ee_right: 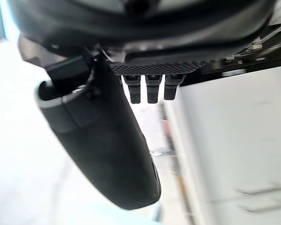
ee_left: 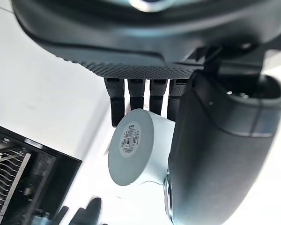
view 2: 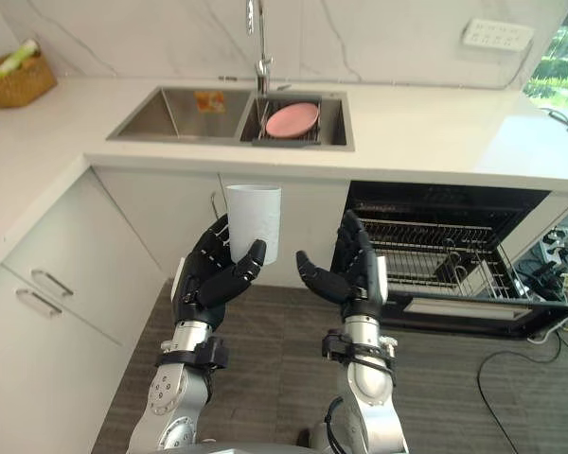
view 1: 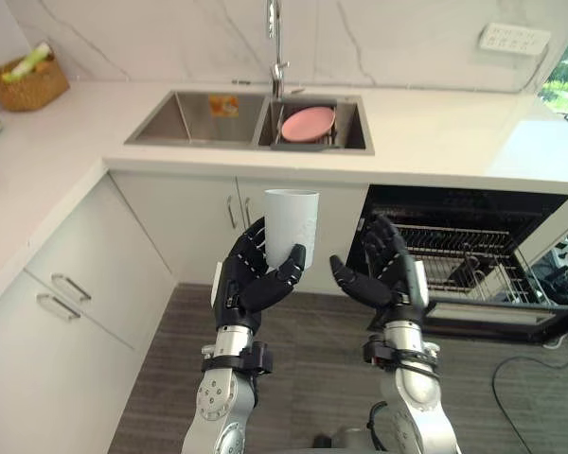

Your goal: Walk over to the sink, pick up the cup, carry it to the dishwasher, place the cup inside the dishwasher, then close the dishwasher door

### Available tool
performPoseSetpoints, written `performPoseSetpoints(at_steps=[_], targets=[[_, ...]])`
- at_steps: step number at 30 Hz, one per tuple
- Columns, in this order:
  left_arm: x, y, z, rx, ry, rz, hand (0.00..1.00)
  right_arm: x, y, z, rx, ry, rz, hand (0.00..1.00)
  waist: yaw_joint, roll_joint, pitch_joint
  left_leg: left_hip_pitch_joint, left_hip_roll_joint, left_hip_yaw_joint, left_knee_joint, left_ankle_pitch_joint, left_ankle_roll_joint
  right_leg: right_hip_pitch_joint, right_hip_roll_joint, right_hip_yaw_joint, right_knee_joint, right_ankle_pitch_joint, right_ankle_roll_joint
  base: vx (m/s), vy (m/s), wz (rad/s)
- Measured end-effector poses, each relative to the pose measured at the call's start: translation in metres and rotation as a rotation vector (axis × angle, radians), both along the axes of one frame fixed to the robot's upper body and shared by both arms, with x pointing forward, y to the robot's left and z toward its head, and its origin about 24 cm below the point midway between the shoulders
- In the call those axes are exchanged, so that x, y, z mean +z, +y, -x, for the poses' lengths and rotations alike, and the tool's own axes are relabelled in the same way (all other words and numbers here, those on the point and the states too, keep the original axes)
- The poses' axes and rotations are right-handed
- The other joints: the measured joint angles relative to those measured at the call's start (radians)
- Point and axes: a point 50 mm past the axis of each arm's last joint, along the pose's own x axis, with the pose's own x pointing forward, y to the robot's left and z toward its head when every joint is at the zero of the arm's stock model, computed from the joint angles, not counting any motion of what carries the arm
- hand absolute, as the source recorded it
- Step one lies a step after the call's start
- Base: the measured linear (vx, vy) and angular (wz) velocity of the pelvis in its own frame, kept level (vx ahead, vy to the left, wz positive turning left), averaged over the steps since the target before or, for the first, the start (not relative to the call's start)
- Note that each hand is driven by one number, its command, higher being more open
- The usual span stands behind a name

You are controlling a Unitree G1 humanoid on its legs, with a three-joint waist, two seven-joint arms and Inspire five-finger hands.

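Fingers [view 1: 253, 244] of left hand [view 1: 256, 286] curled round cup [view 1: 292, 219]: upright, mouth up.

Home kitchen: sink [view 1: 185, 118], faucet [view 1: 276, 47], open dishwasher [view 1: 473, 260], cabinets [view 1: 76, 322].

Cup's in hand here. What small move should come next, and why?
Probably swing the cup rightward toward the open dishwasher. The left hand grips it upright in front of the cabinets, clear of the sink. The right hand hangs open and empty beside it, and the dishwasher's rack lies exposed to the robot's right.
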Motion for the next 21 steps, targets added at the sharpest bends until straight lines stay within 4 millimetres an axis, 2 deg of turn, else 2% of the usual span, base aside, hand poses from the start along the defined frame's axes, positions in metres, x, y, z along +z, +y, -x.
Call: performPoseSetpoints(at_steps=[1,2,4,5,6,7,8,9,10,13,14,16,17,18,19,21], targets=[[0.001,0.0,0.0,0.0,-0.005,0.004,0.3,0.004,0.0,0.0,-0.003,-0.024,-0.003,0.9,0.002,0.0,-0.001,-0.022,-0.001,0.0,-0.014,-0.016,0.009,0.009,0.001,0.007,-0.008,-0.008,-0.009,0.16,0.037,-0.35],[0.002,0.0,0.001,0.0,-0.008,0.005,0.3,0.009,-0.001,0.001,-0.007,-0.054,-0.006,0.9,0.018,-0.001,-0.007,-0.062,-0.012,-0.001,-0.091,-0.043,0.02,0.026,0.003,0.036,-0.024,-0.013,-0.003,0.2,0.069,-0.51],[0.001,0.0,0.001,0.005,-0.003,0.007,0.3,0.009,-0.001,0.001,-0.006,-0.053,-0.006,0.9,0.028,-0.003,-0.01,-0.089,-0.047,-0.041,-0.218,-0.054,0.029,0.039,0.001,0.068,-0.032,-0.021,0.008,0.22,0.12,-0.57],[-0.001,0.001,0.003,0.012,0.008,0.009,0.3,0.005,0.0,0.0,-0.004,-0.036,-0.004,0.9,0.034,-0.004,-0.011,-0.11,-0.098,-0.12,-0.358,-0.049,0.023,0.046,-0.004,0.102,-0.032,-0.033,0.024,0.17,0.154,-0.57],[-0.002,0.002,0.004,0.014,0.013,0.008,0.3,0.002,0.0,-0.001,-0.003,-0.025,-0.002,0.9,0.037,-0.004,-0.011,-0.117,-0.118,-0.155,-0.407,-0.044,0.014,0.047,-0.006,0.121,-0.031,-0.038,0.032,0.27,0.292,-0.83],[-0.004,0.002,0.005,0.017,0.022,0.006,0.3,-0.005,0.0,-0.004,0.002,0.003,0.006,0.9,0.041,-0.003,-0.012,-0.122,-0.154,-0.218,-0.504,-0.012,0.001,0.047,-0.012,0.155,-0.025,-0.051,0.053,0.19,0.212,-0.71],[-0.005,0.003,0.005,0.018,0.027,0.003,0.3,-0.009,0.001,-0.005,0.004,0.022,0.009,0.9,0.044,-0.004,-0.012,-0.116,-0.166,-0.226,-0.516,0.04,0.001,0.047,-0.015,0.177,-0.018,-0.06,0.066,0.26,0.303,-0.97],[-0.007,0.003,0.007,0.015,0.039,-0.003,0.3,-0.017,0.002,-0.006,0.01,0.063,0.01,0.9,0.048,-0.002,-0.025,-0.089,-0.184,-0.208,-0.517,0.095,0.039,0.05,-0.026,0.223,-0.003,-0.076,0.097,0.31,0.35,-0.79],[-0.008,0.004,0.007,0.018,0.041,-0.011,0.3,-0.021,0.003,-0.005,0.009,0.086,0.001,0.9,0.044,-0.021,-0.035,-0.094,-0.196,-0.177,-0.49,0.066,0.06,0.045,-0.048,0.243,0.004,-0.084,0.123,0.38,0.419,-0.72],[-0.009,0.008,0.007,0.02,0.043,-0.034,0.3,-0.017,0.009,-0.009,0.021,0.067,-0.023,0.9,0.048,-0.049,-0.038,-0.064,-0.202,-0.071,-0.475,0.014,0.095,-0.001,-0.077,0.306,0.069,-0.081,0.142,0.26,0.289,-0.87],[-0.009,0.009,0.007,0.019,0.045,-0.04,0.3,-0.016,0.01,-0.011,0.023,0.061,-0.026,0.9,0.047,-0.051,-0.038,-0.048,-0.203,-0.049,-0.485,0.006,0.098,-0.019,-0.084,0.3,0.1,-0.077,0.148,0.25,0.267,-0.95],[-0.014,0.011,0.007,0.014,0.062,-0.066,0.3,-0.016,0.014,-0.02,0.042,0.057,-0.026,0.9,0.043,-0.059,-0.035,0.051,-0.205,0.029,-0.546,-0.012,0.111,-0.083,-0.134,0.197,0.256,-0.04,0.192,0.15,0.155,-0.92],[-0.016,0.011,0.007,0.013,0.069,-0.077,0.3,-0.019,0.015,-0.022,0.047,0.067,-0.025,0.9,0.037,-0.06,-0.035,0.079,-0.205,0.041,-0.563,-0.013,0.113,-0.09,-0.145,0.166,0.286,-0.028,0.182,0.14,0.081,-0.68],[-0.019,0.012,0.007,0.012,0.078,-0.1,0.3,-0.024,0.018,-0.024,0.063,0.089,-0.022,0.9,0.019,-0.06,-0.04,0.115,-0.204,0.062,-0.598,-0.013,0.113,-0.104,-0.162,0.112,0.313,-0.05,0.156,0.16,0.046,-0.59],[-0.018,0.013,0.006,0.015,0.074,-0.104,0.3,-0.027,0.022,-0.026,0.087,0.098,-0.017,0.9,0.018,-0.073,-0.048,0.133,-0.2,0.092,-0.622,-0.013,0.113,-0.147,-0.171,0.072,0.318,-0.067,0.128,0.13,-0.007,-0.61],[-0.02,0.014,0.002,0.021,0.071,-0.11,0.3,-0.03,0.026,-0.031,0.12,0.107,-0.008,0.9,0.016,-0.071,-0.047,0.147,-0.178,0.132,-0.641,-0.014,0.102,-0.205,-0.167,0.001,0.263,-0.073,0.113,0.11,-0.082,-0.68]])
